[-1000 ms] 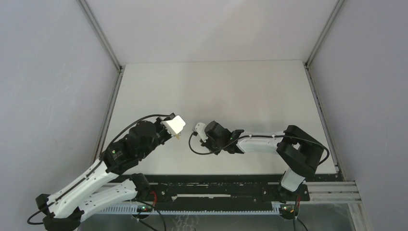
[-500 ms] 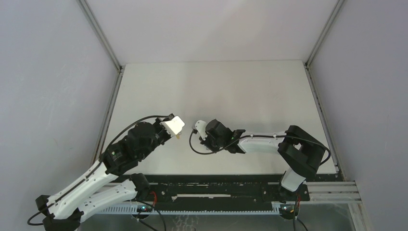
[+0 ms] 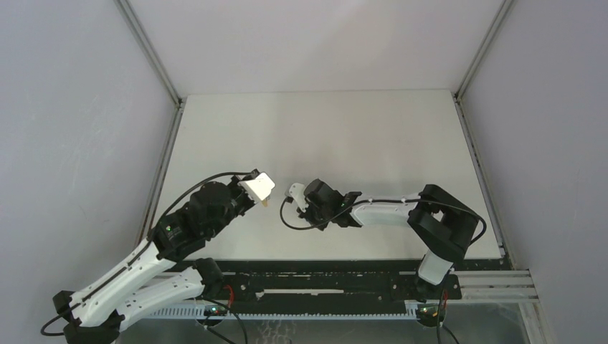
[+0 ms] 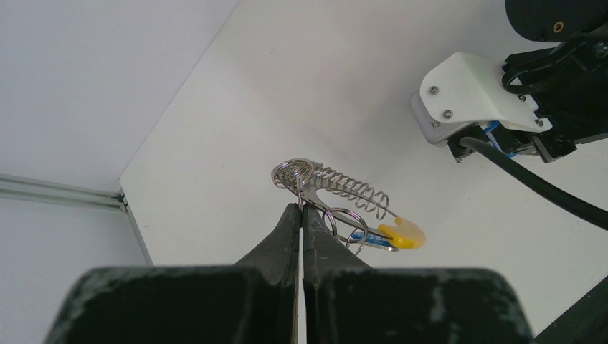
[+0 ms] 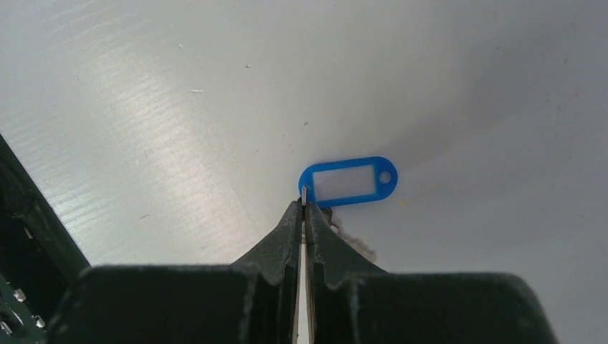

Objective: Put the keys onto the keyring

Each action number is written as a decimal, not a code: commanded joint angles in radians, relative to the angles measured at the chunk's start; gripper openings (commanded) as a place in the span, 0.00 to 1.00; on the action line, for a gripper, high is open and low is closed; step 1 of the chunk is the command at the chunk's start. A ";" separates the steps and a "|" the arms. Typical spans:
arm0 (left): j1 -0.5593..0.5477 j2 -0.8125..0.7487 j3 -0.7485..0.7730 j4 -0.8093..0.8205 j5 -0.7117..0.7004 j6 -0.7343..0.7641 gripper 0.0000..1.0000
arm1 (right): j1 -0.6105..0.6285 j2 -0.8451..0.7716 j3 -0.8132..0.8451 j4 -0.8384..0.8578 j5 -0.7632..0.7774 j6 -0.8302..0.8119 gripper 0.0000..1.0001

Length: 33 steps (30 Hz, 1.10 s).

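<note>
In the left wrist view my left gripper (image 4: 300, 206) is shut on the keyring (image 4: 337, 195), a silvery loop with a coiled wire stretch and a yellow end (image 4: 403, 233), held above the table. A small ring with a blue key (image 4: 373, 239) hangs on the loop. In the right wrist view my right gripper (image 5: 304, 204) is shut on a thin silver piece at the end of a blue plastic key tag with a white window. From above, the left gripper (image 3: 264, 203) and the right gripper (image 3: 290, 202) face each other, a short gap apart.
The white table (image 3: 323, 129) lies between grey walls, with a metal rail (image 3: 161, 172) along its left edge. The right gripper's white housing (image 4: 473, 100) and black cable (image 4: 530, 186) sit at the upper right of the left wrist view.
The right arm has shifted slightly to the left. The left arm and both grips stay as they were.
</note>
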 commanded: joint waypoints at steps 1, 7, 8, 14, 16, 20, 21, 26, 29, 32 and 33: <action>0.006 -0.019 -0.013 0.072 -0.012 -0.015 0.00 | 0.009 0.015 0.046 -0.029 -0.003 -0.008 0.01; 0.006 -0.014 -0.013 0.073 -0.013 -0.017 0.00 | 0.016 -0.024 0.088 -0.142 -0.012 -0.015 0.09; 0.006 -0.016 -0.012 0.073 -0.014 -0.016 0.00 | 0.014 -0.032 0.096 -0.165 -0.018 -0.018 0.11; 0.006 -0.030 -0.018 0.089 -0.088 -0.028 0.00 | 0.001 -0.055 0.168 -0.281 -0.061 -0.045 0.18; 0.008 -0.030 -0.019 0.096 -0.157 -0.037 0.00 | -0.003 -0.043 0.203 -0.308 -0.084 -0.056 0.24; 0.041 -0.024 -0.011 0.094 -0.276 -0.061 0.00 | -0.006 0.010 0.282 -0.394 -0.078 -0.088 0.25; 0.048 -0.026 -0.010 0.093 -0.297 -0.067 0.00 | -0.007 0.024 0.303 -0.418 -0.077 -0.093 0.25; 0.122 -0.045 -0.004 0.096 -0.341 -0.095 0.00 | -0.007 0.094 0.399 -0.531 -0.083 -0.117 0.25; 0.162 -0.058 -0.001 0.097 -0.333 -0.107 0.00 | -0.004 0.140 0.457 -0.600 -0.074 -0.123 0.24; 0.182 -0.071 -0.002 0.104 -0.322 -0.110 0.00 | 0.001 0.184 0.514 -0.653 -0.071 -0.127 0.24; 0.185 -0.073 -0.004 0.105 -0.323 -0.110 0.00 | 0.000 0.201 0.527 -0.672 -0.070 -0.127 0.24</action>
